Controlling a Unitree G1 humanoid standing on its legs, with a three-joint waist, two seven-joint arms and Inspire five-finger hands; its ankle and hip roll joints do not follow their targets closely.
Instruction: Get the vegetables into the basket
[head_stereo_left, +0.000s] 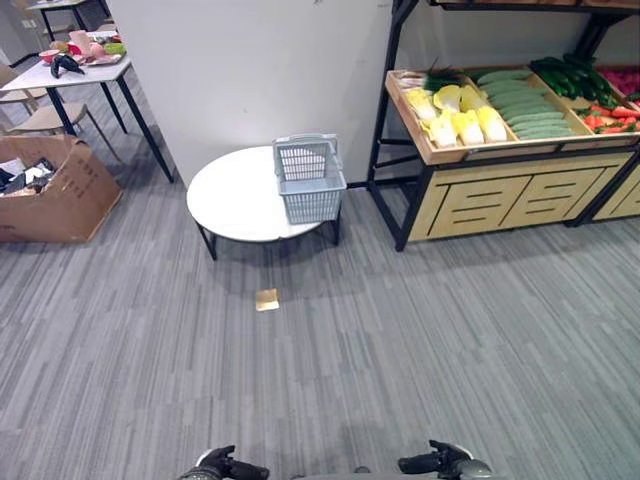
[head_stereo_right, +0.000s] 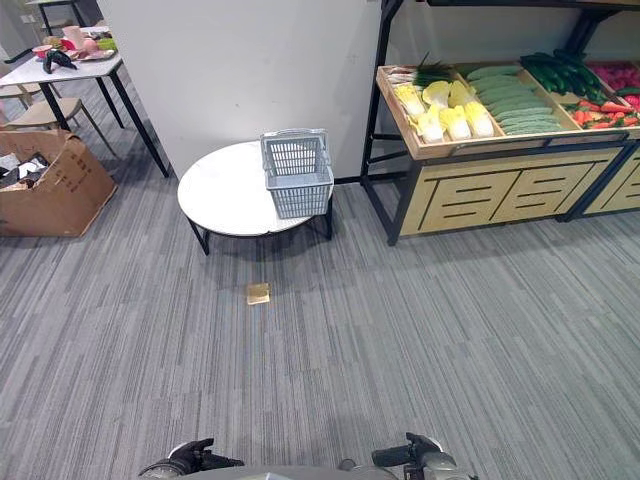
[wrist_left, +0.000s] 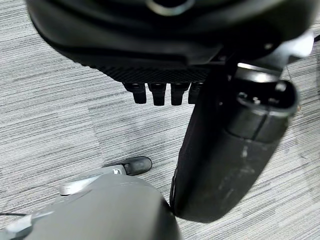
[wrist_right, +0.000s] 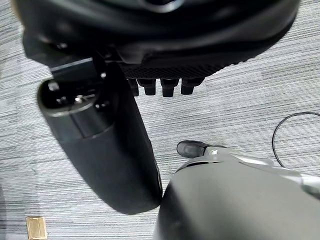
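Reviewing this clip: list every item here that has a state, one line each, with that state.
basket: upright on the round table, nothing visible inside, handle up.
vegetables: lying in the shelf crates, none moved yet.
cardboard box: open on the floor.
left hand: holds nothing, fingers straight.
right hand: holds nothing, fingers straight.

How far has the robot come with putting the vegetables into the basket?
Nothing looks done yet. The basket stands on the round white table, and no vegetables show inside it. The vegetables lie in the crates of the wooden shelf. The left hand and the right hand hang low over the carpet, holding nothing. All picking and placing is left.
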